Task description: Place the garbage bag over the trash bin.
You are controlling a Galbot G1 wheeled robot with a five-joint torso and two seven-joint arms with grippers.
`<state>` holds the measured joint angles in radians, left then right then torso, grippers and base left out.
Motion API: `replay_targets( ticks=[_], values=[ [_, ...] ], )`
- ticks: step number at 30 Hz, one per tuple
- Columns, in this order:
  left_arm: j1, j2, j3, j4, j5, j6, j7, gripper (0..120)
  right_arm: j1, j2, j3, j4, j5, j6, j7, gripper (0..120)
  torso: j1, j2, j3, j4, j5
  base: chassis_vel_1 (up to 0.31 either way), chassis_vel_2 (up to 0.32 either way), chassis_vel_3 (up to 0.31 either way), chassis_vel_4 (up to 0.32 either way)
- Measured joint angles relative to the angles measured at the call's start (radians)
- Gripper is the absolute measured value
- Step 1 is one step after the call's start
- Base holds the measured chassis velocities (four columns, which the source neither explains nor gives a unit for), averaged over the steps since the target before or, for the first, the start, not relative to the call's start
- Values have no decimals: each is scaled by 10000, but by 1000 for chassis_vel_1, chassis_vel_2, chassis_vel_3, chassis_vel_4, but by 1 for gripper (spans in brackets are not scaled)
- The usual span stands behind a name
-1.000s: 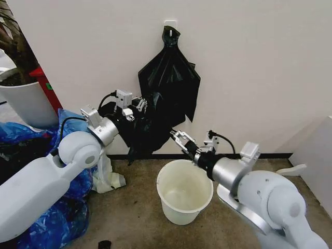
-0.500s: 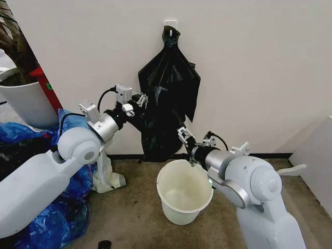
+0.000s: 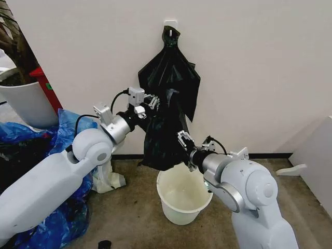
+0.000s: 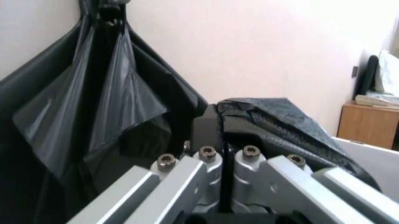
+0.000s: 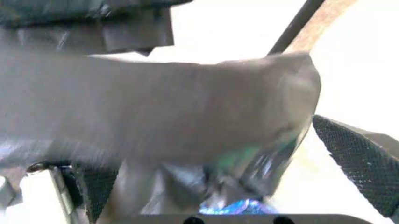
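Observation:
The garbage bag [image 3: 162,140] is a thin glossy black sheet hanging above the far rim of the trash bin [image 3: 176,207], a cream-white bucket standing on the floor. My left gripper [image 3: 151,101] is shut on the bag's upper edge; in the left wrist view the black film [image 4: 274,116] is pinched in that gripper [image 4: 219,126]. My right gripper [image 3: 182,141] is at the bag's lower right edge, just above the bin's rim. In the right wrist view its fingers [image 5: 358,158] stand wide apart, open, with the bag [image 5: 156,107] lying between them.
A fan-shaped bunch of black bags [image 3: 176,72] hangs from a wall hook right behind the held bag. Blue plastic bags [image 3: 67,207] and a white plant pot [image 3: 26,104] crowd the left. A white bag [image 3: 106,176] lies by the wall. A white cabinet [image 3: 316,155] stands at the right.
My left gripper has carried the bag to the right, so it now hangs over the bin's back rim. The right gripper has drawn in against the bag's lower edge.

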<state>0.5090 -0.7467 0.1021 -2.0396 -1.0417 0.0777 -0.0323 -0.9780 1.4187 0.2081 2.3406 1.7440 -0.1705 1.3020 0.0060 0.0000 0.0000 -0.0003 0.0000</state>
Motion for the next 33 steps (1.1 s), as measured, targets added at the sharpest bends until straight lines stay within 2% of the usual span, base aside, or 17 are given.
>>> replay_targets(
  ticks=[8,10,11,14,20,33],
  values=[
    [-11,27,-117,-87,-8,0,7,0,-26,-240,15,-365,-713,-357,88,100,0,0,0,1,0,0,0,0,0],
    [-46,3,-171,-9,-10,0,9,0,-181,-344,-25,-365,-1033,-730,-36,100,0,0,0,1,1,0,0,0,0],
    [-56,-21,-255,135,3,-8,15,0,-357,-558,-25,-268,-1488,-1368,-309,100,0,0,0,-1,1,0,0,0,0],
    [-6,-30,-325,263,62,-36,36,0,-426,-786,-9,-84,-1830,-1770,-576,100,0,0,-1,-2,3,0,0,0,0],
    [319,-56,-496,626,384,-205,131,0,-420,-1496,56,356,-1666,-2192,-593,100,0,0,0,1,-2,0,0,0,0],
    [97,-215,-693,1424,501,-334,233,0,-785,-2172,178,708,-1018,-2360,-318,100,0,0,0,-1,0,0,0,0,0]
  ],
)
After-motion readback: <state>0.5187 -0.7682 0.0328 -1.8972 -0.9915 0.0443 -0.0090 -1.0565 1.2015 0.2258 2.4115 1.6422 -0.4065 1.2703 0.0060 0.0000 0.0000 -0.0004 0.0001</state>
